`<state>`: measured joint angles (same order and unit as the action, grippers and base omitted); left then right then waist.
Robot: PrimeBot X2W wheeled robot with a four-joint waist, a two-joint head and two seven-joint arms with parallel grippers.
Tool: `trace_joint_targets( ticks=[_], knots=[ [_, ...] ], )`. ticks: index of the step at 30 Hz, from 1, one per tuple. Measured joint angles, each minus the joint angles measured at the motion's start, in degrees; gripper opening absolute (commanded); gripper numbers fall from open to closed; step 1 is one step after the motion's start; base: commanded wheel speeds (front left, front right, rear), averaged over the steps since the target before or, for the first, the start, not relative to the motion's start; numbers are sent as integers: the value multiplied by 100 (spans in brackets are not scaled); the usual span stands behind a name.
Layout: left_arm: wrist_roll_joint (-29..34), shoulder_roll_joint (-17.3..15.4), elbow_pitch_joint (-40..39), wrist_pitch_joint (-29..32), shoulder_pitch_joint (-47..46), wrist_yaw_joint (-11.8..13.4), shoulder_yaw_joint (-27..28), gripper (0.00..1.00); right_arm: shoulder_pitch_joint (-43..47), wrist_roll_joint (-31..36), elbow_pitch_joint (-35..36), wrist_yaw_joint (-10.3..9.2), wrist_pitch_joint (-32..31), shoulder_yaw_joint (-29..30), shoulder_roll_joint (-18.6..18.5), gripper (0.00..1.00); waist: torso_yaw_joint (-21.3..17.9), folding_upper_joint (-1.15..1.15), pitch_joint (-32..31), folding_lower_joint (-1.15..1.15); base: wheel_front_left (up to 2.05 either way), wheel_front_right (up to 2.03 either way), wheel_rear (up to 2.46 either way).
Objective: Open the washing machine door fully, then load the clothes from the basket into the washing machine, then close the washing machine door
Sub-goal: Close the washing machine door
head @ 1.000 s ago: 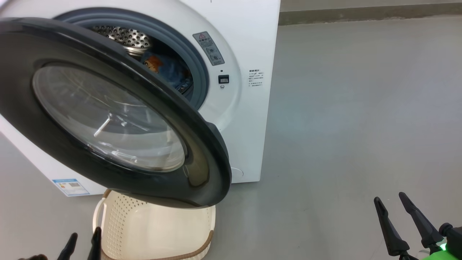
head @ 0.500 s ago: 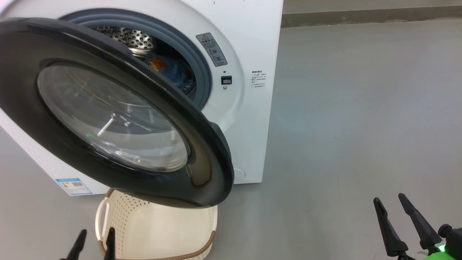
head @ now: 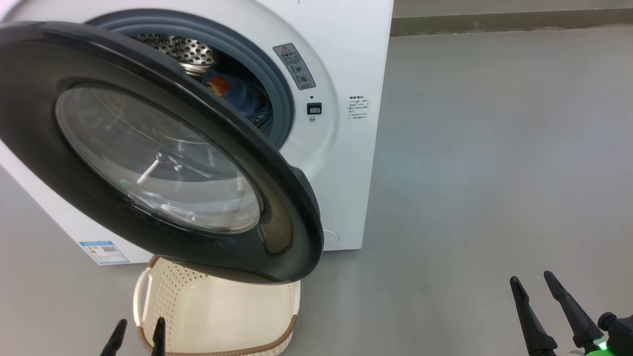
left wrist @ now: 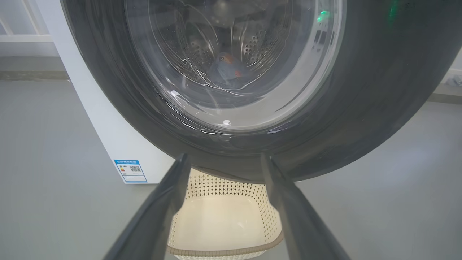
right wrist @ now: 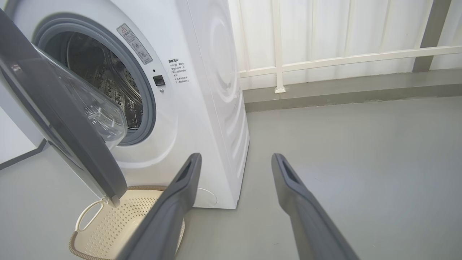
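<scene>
Washing machine door [head: 148, 148], large, round and glossy black with a bulging clear glass window at its centre, stands swung out from the big white boxy front-loading washing machine [head: 346, 59], its free edge toward the robot's right. The door's lower rim hangs above the far end of the small cream-white perforated plastic basket [head: 168, 296] with a brown woven-look rim. This basket sits on the grey floor [head: 470, 173] just in front of the machine, and the left wrist view shows its bare cream bottom.

Inside the perforated steel drum [head: 178, 47], behind the grey rubber gasket [head: 282, 94], lie the light blue clothes [head: 237, 96] with an orange printed figure. The left wrist view shows them again through the door glass. A blue label sticker [head: 105, 251] sits low on the machine's front at the left, and a grey warning sticker [head: 297, 66] sits beside the opening at the right.

The left gripper [head: 140, 324] is at the bottom of the head view, by the basket's near left corner and apart from the door. Its jaws are spread and hold nothing, and in its wrist view they point at the door's lower rim. The right gripper [head: 531, 277] hovers over bare floor well to the right of the machine, its jaws likewise spread with nothing between them. Its wrist view shows the door edge-on and a white railing [right wrist: 325, 59] behind the machine.
</scene>
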<state>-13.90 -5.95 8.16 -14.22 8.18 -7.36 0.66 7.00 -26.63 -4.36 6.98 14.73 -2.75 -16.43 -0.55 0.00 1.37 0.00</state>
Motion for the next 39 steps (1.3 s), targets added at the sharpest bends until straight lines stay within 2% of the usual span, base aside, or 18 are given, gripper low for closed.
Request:
trace_joint_targets(
  ticks=[9, 10, 11, 12, 13, 14, 19, 22, 29, 34, 39],
  knots=[
    [0, 23, -1, 0, -3, 0, 8, 100, -74, 0, -145, 0, 0, -102, 73, 100, 42, 0, -1, 0, 0, 0, 0],
    [0, 31, -1, 0, -7, 0, 3, 100, -145, 0, -197, 0, 0, -159, 91, 81, 51, 0, -1, 0, 0, 0, 0],
    [0, 44, -1, 0, -15, 0, -3, 100, -225, -2, -242, 0, 0, -231, 110, 48, 63, 0, -1, 0, 0, 0, 0],
    [-1, 60, -1, 0, -22, 0, -15, 100, -310, -2, -287, 0, 0, -274, 160, 33, 80, 0, -3, 0, 0, 0, 0],
    [-1, 76, 1, 0, -23, 0, -32, 100, -398, -4, -338, 0, 0, -325, 205, 7, 100, 0, -6, 0, 0, 0, 0],
    [-1, 99, 2, 0, -23, 0, -36, 100, -486, -26, -397, 0, 0, -398, 231, 0, 120, 0, -9, 0, 0, 0, 0],
    [-10, 144, -1, 0, -44, 0, -92, 100, -1015, -121, -683, 0, 0, -428, 468, 0, 215, 0, -8, 0, 0, 0, 0],
    [-12, 164, -14, 0, -112, 0, -155, 100, -1491, -158, -582, 0, 0, -545, 588, 0, 297, 0, -10, 0, 0, 0, 0],
    [-20, 183, -93, 0, -150, 0, -225, 100, -2618, -287, 497, 0, 1, -892, 702, 0, 537, 0, -37, 0, 0, 0, 0],
    [-21, 193, -127, 0, -148, 0, -265, 100, -3115, -344, 1236, 0, 2, -1382, 693, 0, 719, 0, -78, 0, 0, 0, 0],
    [-54, 213, -134, 0, -137, 0, -316, 100, -3170, -492, 1379, 0, 1, -2109, 671, 0, 897, 0, -127, 0, 0, 0, 0]
  ],
)
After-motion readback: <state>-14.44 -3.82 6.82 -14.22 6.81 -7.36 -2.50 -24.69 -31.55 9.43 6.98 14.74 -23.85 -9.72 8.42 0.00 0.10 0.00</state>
